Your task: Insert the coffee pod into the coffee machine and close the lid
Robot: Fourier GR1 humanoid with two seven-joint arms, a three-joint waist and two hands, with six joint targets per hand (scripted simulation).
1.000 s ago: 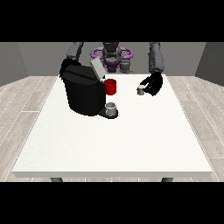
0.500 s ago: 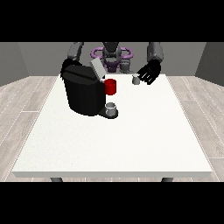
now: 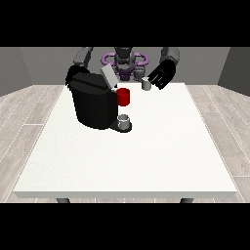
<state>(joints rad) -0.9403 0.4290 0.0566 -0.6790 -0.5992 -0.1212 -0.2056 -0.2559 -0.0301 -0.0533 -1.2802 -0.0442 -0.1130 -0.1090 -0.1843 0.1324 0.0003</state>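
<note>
Right now I see the coffee machine (image 3: 93, 105) standing on the white worktop (image 3: 146, 156), toward the view's left and the robot's side, with its grey lid (image 3: 108, 77) tilted up and open. A red part (image 3: 123, 96) sticks out of the machine's front, and a small grey cup (image 3: 124, 120) sits on the machine's base below it.

The hand at the view's right (image 3: 161, 75) is raised above the far edge of the worktop, with its fingers (image 3: 156, 79) reaching toward the view's left and downward. The coffee pod (image 3: 145, 84), small and pale grey, is at the tips of those fingers, off the worktop and well apart from the machine's open top. I take the hand to be pinching the pod, though the contact itself is too small for me to make out clearly.

The hand at the view's left (image 3: 72, 74) is only partly visible behind the machine's upper back corner, and I cannot tell whether it is clenched or released, nor whether it touches the machine.
</note>
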